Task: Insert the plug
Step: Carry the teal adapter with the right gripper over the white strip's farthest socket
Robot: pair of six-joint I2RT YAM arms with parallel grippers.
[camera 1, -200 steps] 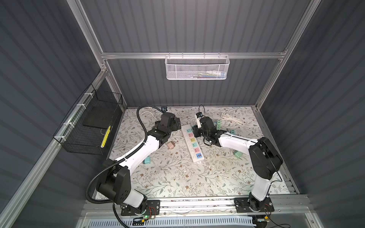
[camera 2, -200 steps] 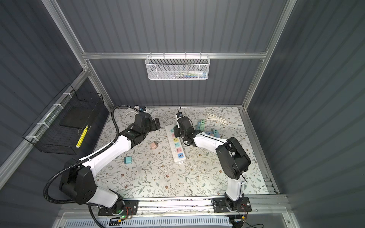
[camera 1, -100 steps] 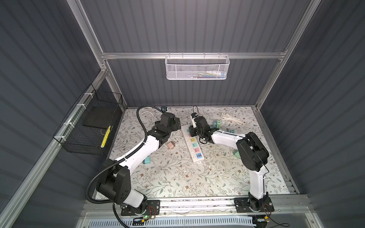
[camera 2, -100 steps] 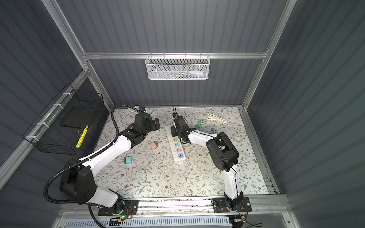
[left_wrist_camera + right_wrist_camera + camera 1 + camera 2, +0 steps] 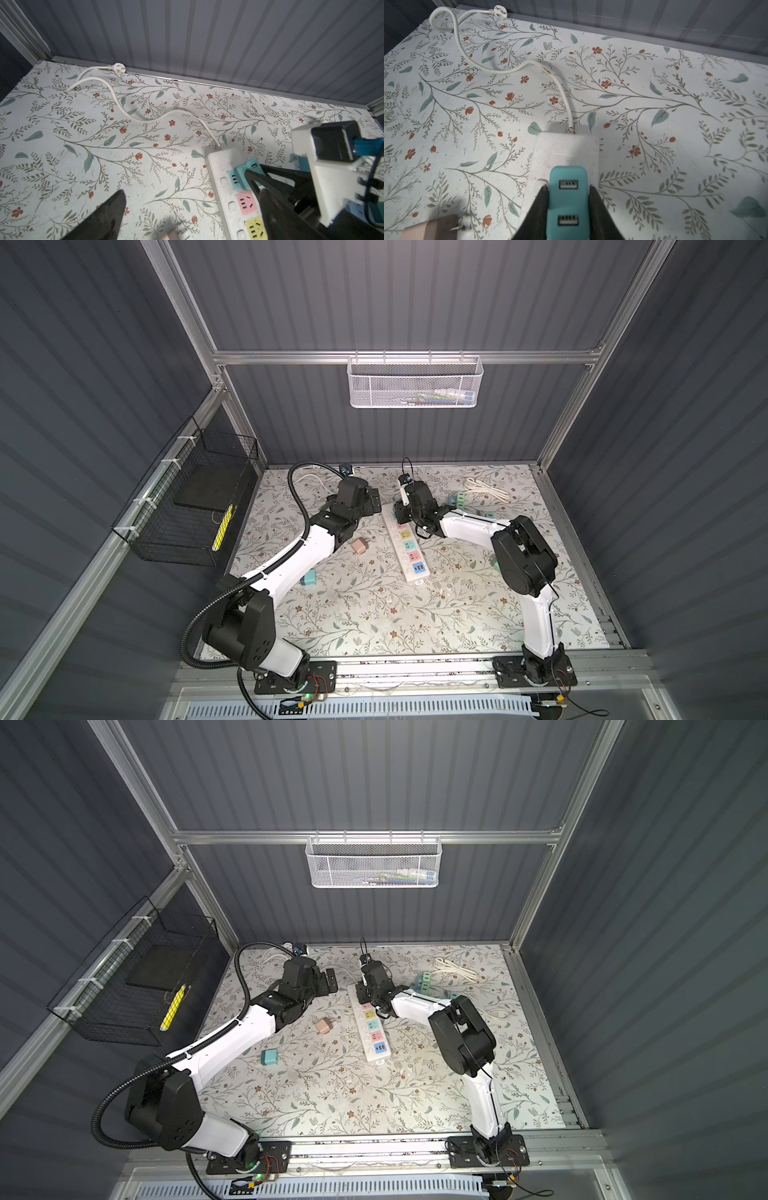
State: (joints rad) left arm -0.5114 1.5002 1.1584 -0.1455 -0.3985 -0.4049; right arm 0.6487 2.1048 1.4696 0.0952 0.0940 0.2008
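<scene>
Presently the plug (image 5: 569,199) is clamped by its sides in the closed right gripper (image 5: 569,192), bottom centre of the frame, so it can be pressed onto the strip (image 5: 566,149) at its cord end. Its USB face is turned toward the camera, long axis along the strip. The left gripper (image 5: 192,193) is held wide open, empty.

Soft, even light from above brightens the floral worktop (image 5: 374,614), the grey walls (image 5: 415,294) look dim, shadows are faint, and the closest things in both wrist views blur slightly.

Lab robot cell — aluminium frame (image 5: 291,357), grey ribbed walls (image 5: 374,294), bench-mounted arms (image 5: 299,560)
</scene>
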